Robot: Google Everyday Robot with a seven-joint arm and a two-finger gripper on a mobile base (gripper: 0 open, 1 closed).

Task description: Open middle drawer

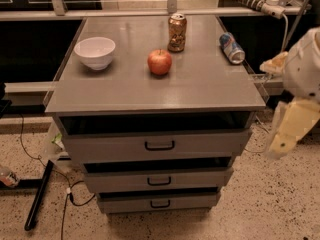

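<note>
The grey cabinet [155, 91] has three stacked drawers, each with a small black loop handle. The middle drawer [200, 178] sits between the taller top drawer [100, 146] and the narrow bottom drawer [190, 200]. Its handle [159, 181] is at the centre of the front. A dark gap shows above each drawer front. My arm's pale links hang at the right edge of the view. The gripper [276, 151] is beside the cabinet's right side, higher than the cabinet top and apart from every handle.
On the cabinet top stand a white bowl [94, 52], a red apple [159, 62], an upright can [177, 32] and a can lying on its side [232, 48]. Cables and a black bar [37, 196] lie on the speckled floor at left.
</note>
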